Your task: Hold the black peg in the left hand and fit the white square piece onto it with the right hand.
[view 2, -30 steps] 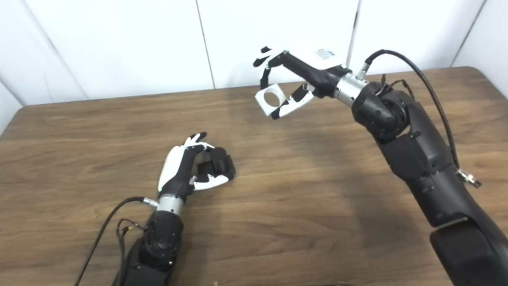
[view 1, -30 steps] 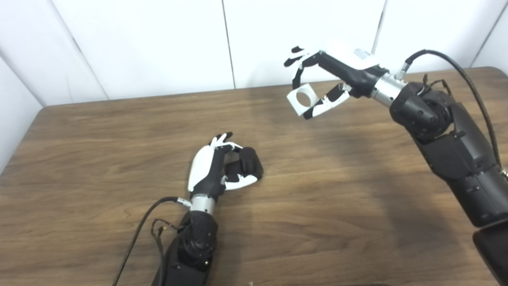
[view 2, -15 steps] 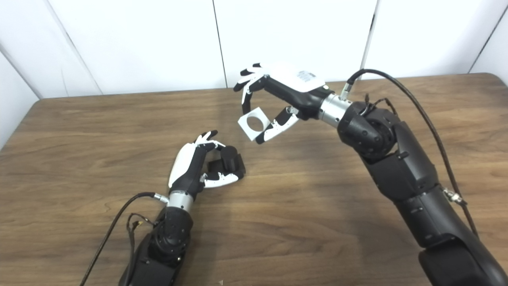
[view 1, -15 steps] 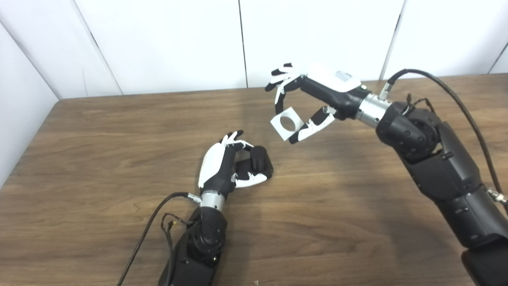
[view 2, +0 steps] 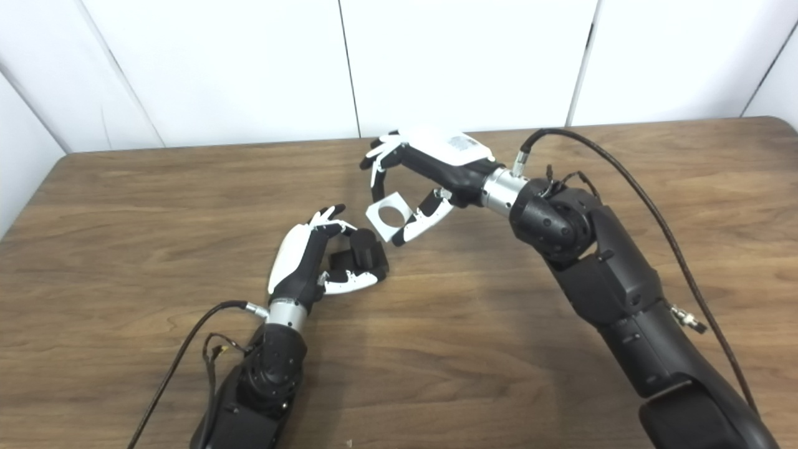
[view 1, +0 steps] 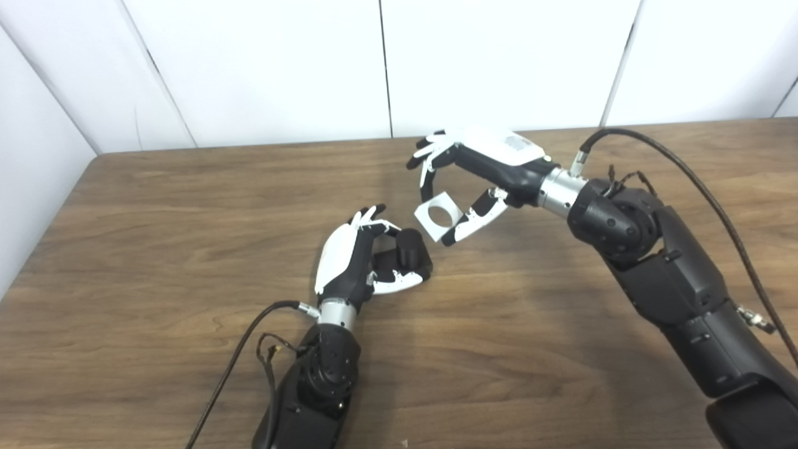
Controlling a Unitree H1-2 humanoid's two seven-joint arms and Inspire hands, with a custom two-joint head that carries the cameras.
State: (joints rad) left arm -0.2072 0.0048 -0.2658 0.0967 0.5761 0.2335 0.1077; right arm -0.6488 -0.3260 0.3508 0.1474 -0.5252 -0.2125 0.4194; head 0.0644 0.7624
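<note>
Close to the bottom edge, the left arm (view 1: 312, 386) comes up from the left side. It is black, and a thin black cable (view 1: 230, 368) loops beside it. The arm lies low over the brown wooden worktop (view 1: 156, 299).

A bit farther in is the left hand (view 1: 365, 262). It has a white back and black fingers. The fingers and the white thumb curl around the black peg (view 1: 411, 248), so this hand is gripping the peg. The peg is short and round, and its end sticks out to the right of the hand. The hand and the peg sit low, at the worktop, near the middle.

On the right side, the big black right arm (view 1: 673, 287) reaches in from the bottom corner and leans toward the middle. A long black cable (view 1: 686, 174) bends over it.

Farther back is the right hand (view 1: 474, 181). It is up in the air above the worktop. Its fingers and thumb pinch the white square piece (view 1: 437, 215), so this hand is holding the piece. The piece is tilted and has a round hole in the middle. It hangs just beside the peg, up and to the right of it. I cannot tell if the two touch, but the piece is not on the peg.

At the very back, behind the worktop, stands a plain white wall (view 1: 280, 62) made of panels.
</note>
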